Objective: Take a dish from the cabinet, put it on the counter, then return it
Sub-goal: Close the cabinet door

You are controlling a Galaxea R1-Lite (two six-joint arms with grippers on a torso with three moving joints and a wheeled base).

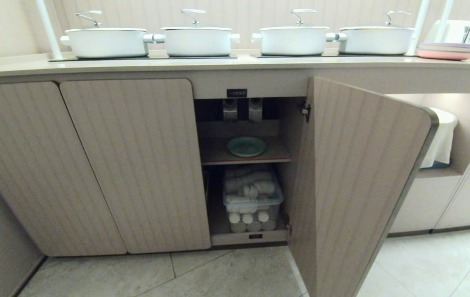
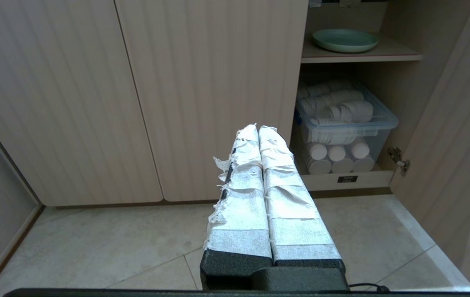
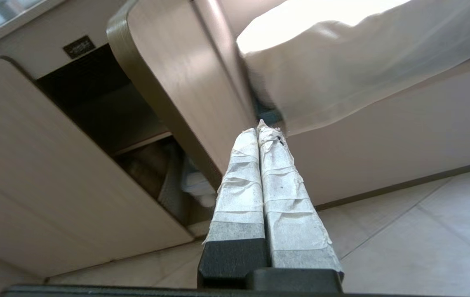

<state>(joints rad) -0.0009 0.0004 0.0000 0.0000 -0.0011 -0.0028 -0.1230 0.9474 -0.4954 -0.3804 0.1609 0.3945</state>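
Plate on the shelf, cupboard door open

Cupboard (image 1: 243, 165) under the counter (image 1: 136, 64) stands with its ribbed door (image 1: 354, 181) swung wide to the right, and a small black label (image 1: 236, 93) sits on the panel above the opening. The pale green plate (image 1: 246, 147) lies flat on the inner shelf (image 1: 218, 154), roughly in the middle, with nothing touching it. Below the shelf, a clear plastic bin (image 1: 253, 198) holds stacks of white cups, and more white cups lie on their sides at the bottom of it.

On the counter, four white lidded pots (image 1: 197, 40) stand in a row on the black hob panels, and a stack of pink and purple plates (image 1: 447, 50) sits at the far right end.

Neither arm shows in the head view. The left gripper (image 2: 258, 128) hangs low over the tiled floor (image 2: 115, 235), facing the closed doors left of the open cupboard, its taped fingers pressed together and empty. The right gripper (image 3: 257, 128) points toward the outer edge of the open door, fingers likewise clenched on nothing; beyond it hangs what looks like a white cloth (image 3: 342, 70), though that view is blurred.
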